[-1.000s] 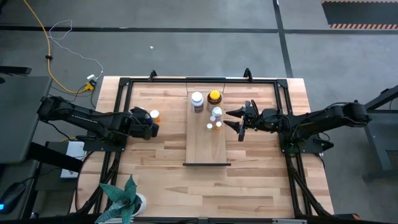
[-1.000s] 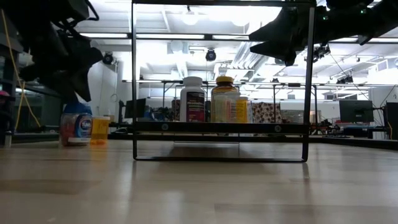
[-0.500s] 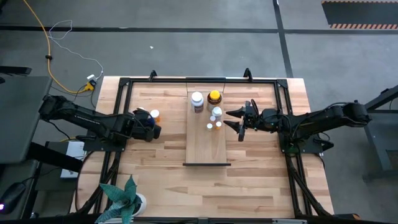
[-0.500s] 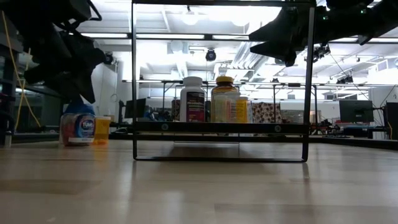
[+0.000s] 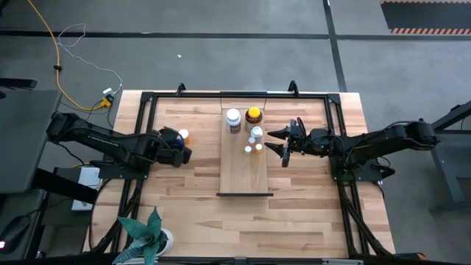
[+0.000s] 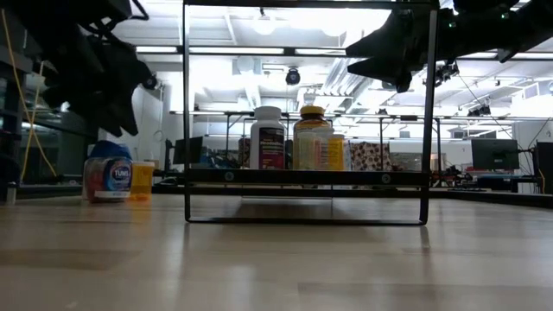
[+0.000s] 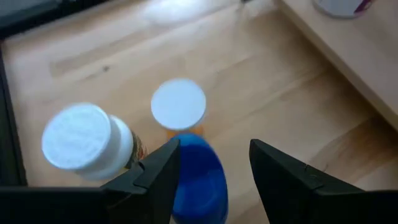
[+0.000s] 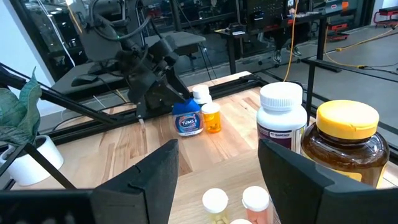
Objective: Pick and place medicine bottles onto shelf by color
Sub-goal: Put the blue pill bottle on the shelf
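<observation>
My left gripper (image 5: 181, 152) hovers open, tilted down, over a group of three bottles at the table's left. The blue-capped bottle (image 7: 199, 177) shows between and below its fingers without touching them. Beside it stand a white bottle (image 7: 84, 140) and a small white-capped orange one (image 7: 179, 106). On the shelf (image 5: 245, 173) stand a white-capped bottle (image 5: 233, 118), an amber bottle with a yellow cap (image 5: 254, 115), a small white bottle (image 5: 256, 134) and three tiny ones (image 5: 253, 149). My right gripper (image 5: 283, 143) hangs open and level just right of the shelf.
A black frame (image 5: 147, 99) runs around the table's edges. A potted plant (image 5: 147, 235) stands at the near left corner. The shelf's near half, up to its dark end strip (image 5: 245, 194), is bare wood.
My left gripper has rolled a little about its own axis and edged slightly toward the shelf above the blue-capped bottle; its fingers stay open. No bottle has moved.
</observation>
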`<move>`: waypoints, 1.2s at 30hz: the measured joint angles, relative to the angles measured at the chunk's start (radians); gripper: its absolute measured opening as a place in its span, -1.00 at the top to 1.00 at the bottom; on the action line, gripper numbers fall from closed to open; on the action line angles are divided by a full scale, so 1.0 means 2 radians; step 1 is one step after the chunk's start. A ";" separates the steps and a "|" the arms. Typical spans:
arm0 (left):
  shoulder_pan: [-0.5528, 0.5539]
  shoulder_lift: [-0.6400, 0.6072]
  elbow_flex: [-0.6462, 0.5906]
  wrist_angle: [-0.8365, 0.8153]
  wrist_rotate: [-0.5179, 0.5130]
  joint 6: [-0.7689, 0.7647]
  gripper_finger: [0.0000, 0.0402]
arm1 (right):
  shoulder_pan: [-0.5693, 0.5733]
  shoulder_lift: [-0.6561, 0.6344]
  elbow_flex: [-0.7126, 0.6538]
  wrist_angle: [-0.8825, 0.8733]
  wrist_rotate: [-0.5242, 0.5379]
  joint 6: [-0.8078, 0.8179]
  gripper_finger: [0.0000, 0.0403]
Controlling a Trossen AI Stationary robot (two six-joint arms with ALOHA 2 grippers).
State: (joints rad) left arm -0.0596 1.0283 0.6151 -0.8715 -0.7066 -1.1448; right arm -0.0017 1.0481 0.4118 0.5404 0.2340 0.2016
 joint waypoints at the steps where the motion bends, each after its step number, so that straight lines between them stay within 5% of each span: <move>1: 0.000 0.000 0.002 0.001 -0.007 0.004 0.10 | 0.000 0.000 0.000 0.000 0.000 0.000 -0.05; 20: 0.000 0.000 0.006 0.002 -0.013 0.036 0.08 | 0.000 0.000 0.000 0.000 0.000 0.000 -0.05; 30: 0.000 0.000 0.006 0.001 -0.015 0.041 -0.30 | 0.000 0.000 0.000 0.000 0.000 0.000 -0.05; 36: 0.000 0.000 0.006 0.000 0.022 0.058 -0.36 | 0.000 0.000 0.000 0.000 0.000 0.000 -0.05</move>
State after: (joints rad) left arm -0.0601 1.0279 0.6281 -0.8706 -0.6631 -1.0297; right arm -0.0019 1.0481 0.4118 0.5400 0.2338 0.2012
